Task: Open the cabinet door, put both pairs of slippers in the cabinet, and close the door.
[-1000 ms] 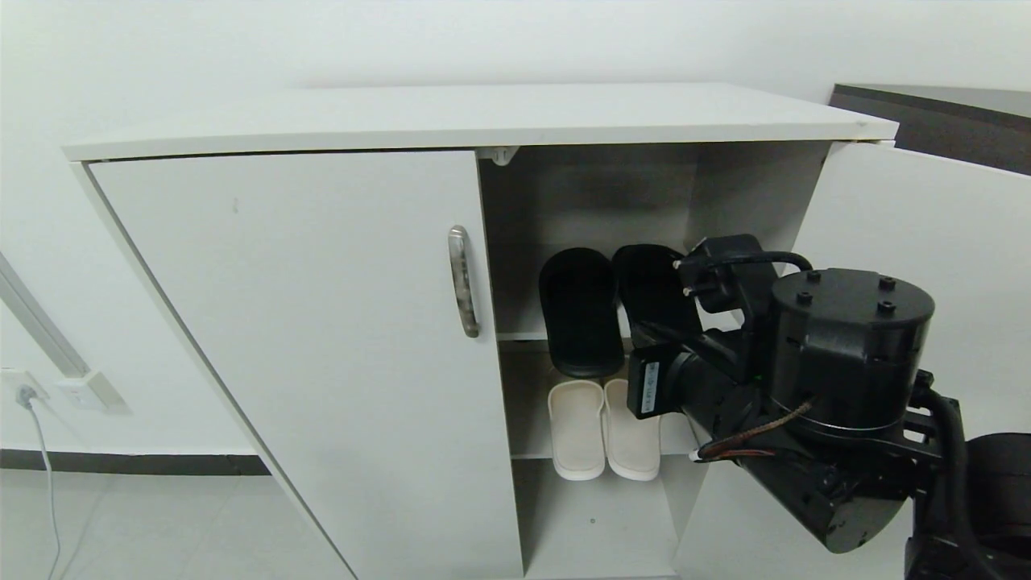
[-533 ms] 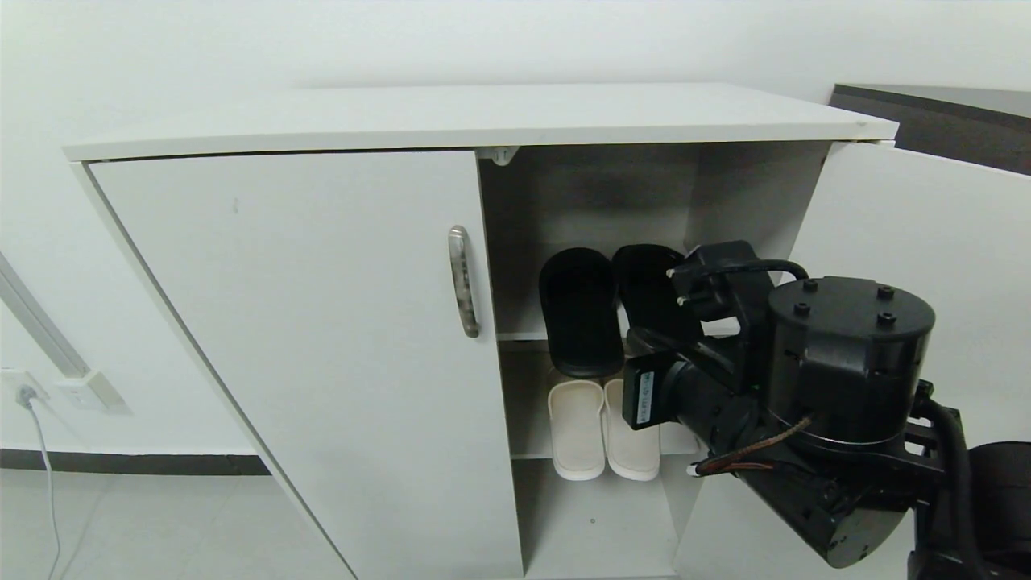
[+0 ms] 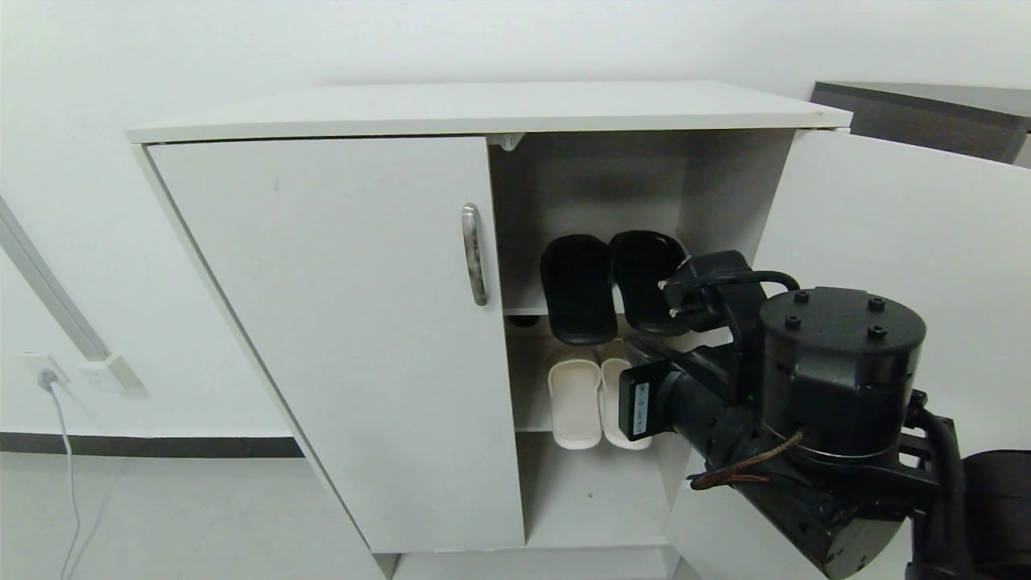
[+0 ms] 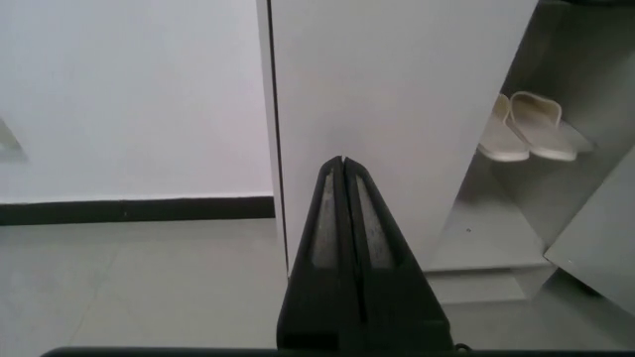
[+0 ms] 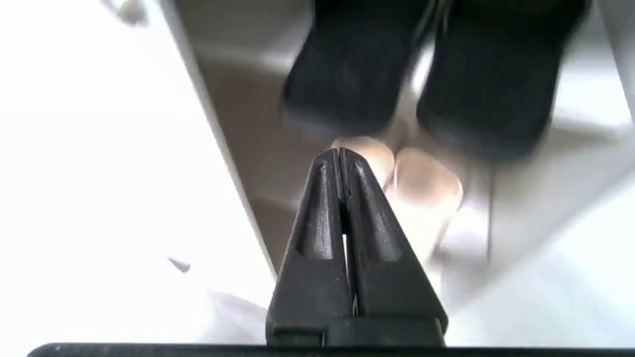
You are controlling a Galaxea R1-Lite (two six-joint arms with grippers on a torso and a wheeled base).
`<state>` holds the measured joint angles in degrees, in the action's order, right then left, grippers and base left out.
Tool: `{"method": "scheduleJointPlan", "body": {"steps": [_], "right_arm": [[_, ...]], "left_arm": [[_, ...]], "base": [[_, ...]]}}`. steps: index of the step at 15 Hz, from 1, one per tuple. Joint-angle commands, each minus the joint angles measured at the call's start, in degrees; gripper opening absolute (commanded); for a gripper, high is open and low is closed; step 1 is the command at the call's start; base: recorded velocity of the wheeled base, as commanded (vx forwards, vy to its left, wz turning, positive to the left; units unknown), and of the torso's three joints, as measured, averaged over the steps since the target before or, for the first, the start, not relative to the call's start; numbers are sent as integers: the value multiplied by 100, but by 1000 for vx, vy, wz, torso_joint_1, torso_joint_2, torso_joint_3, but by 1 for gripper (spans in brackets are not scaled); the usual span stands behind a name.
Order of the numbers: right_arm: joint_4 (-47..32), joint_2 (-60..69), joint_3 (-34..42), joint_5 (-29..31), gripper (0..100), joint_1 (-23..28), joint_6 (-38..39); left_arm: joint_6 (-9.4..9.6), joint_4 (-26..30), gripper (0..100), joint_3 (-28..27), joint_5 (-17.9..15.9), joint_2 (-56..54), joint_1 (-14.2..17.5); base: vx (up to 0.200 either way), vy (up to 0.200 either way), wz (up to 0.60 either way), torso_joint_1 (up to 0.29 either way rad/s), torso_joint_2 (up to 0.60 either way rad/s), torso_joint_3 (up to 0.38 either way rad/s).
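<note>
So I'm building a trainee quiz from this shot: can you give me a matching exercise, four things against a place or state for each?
1. black slippers
2. white slippers
3. left cabinet door
4. right cabinet door

A. swung open
B. on the upper shelf
C. shut
D. on the middle shelf

Pairs: 1-B, 2-D, 3-C, 4-A

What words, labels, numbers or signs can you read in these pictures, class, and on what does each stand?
No text can be quoted as read.
A small white label on the right arm: its print is too small to read.
The cabinet, black slippers and white slippers: I can make out no lettering on them.
</note>
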<state>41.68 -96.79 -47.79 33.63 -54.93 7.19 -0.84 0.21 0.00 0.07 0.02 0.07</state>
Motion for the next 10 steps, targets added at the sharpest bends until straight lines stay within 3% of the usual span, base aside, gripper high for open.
{"method": "scheduleJointPlan", "body": {"steps": [1, 10], "right_arm": [[7, -50, 33, 3, 0, 0, 1], [7, -173, 94, 56, 0, 97, 1]], "left_arm": [[-4, -3, 0, 0, 1, -2, 1], [-13, -12, 0, 0, 1, 6, 1]], "base": [[-200, 0, 0, -2, 2, 7], [-200, 0, 0, 2, 2, 2]]}}
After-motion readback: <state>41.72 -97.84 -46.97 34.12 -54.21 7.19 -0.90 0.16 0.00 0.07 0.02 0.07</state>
